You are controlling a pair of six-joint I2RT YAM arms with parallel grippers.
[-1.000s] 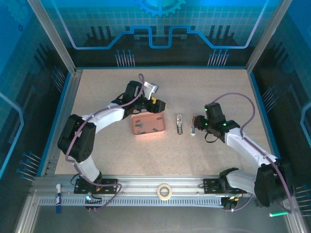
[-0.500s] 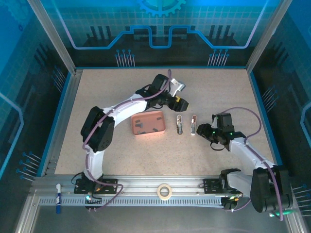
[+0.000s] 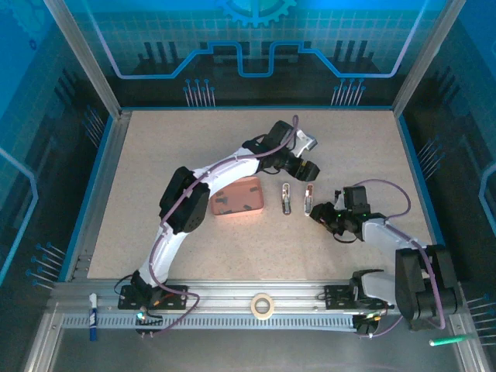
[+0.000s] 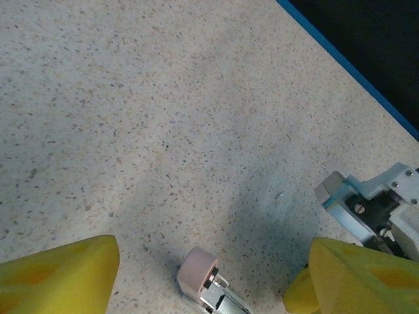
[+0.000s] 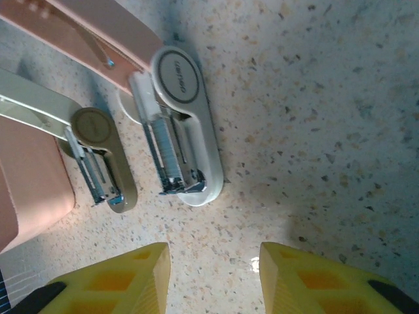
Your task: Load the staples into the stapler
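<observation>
Stapler (image 5: 188, 154) flipped open, R tool (image 5: 213, 256) spread nearby

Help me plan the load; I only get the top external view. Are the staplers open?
Observer: Yes. The right wrist view shows the white stapler and beige stapler both swung open, metal channels exposed.
Operator: Is the right end effector holding anything?
Observer: No. It hangs open over bare table, just short of the white stapler.
Operator: And the left end effector?
Observer: Open too; a pink stapler tip shows between its fingers.
</observation>
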